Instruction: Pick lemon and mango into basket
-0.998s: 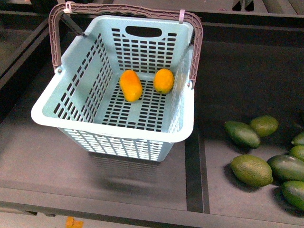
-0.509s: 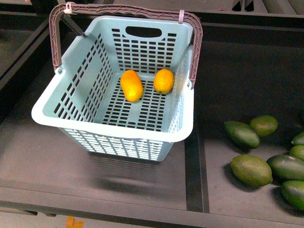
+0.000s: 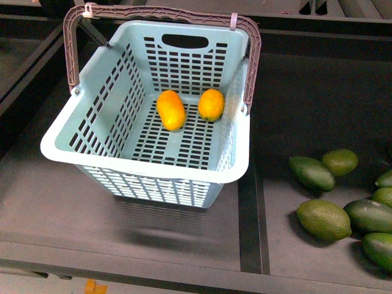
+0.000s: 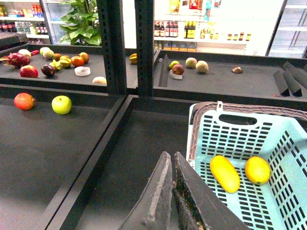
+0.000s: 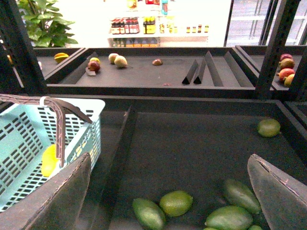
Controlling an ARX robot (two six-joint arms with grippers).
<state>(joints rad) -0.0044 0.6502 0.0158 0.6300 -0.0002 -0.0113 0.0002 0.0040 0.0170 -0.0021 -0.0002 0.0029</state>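
The pale blue-green basket (image 3: 147, 174) stands on the dark shelf with its brownish handle (image 3: 160, 11) swung back. The elongated mango (image 3: 171, 110) and the shorter, rounder lemon (image 3: 211, 105) lie side by side on its slotted bottom, near the far wall. Neither gripper shows in the front view. In the left wrist view my left gripper (image 4: 170, 155) is shut and empty, outside the basket (image 4: 288, 143), with the mango (image 4: 224, 173) and lemon (image 4: 257, 170) beyond it. My right gripper (image 5: 168, 158) is open and empty above the green fruits, beside the basket (image 5: 24, 139).
Several dark green oval fruits (image 3: 324, 219) lie on the shelf right of the basket, also in the right wrist view (image 5: 176, 202). A raised divider (image 3: 251, 202) runs between basket and fruits. A red apple (image 4: 24, 101) and a green one (image 4: 62, 104) lie far left.
The mango has shifted very slightly on the basket's bottom. Nothing else has visibly changed.
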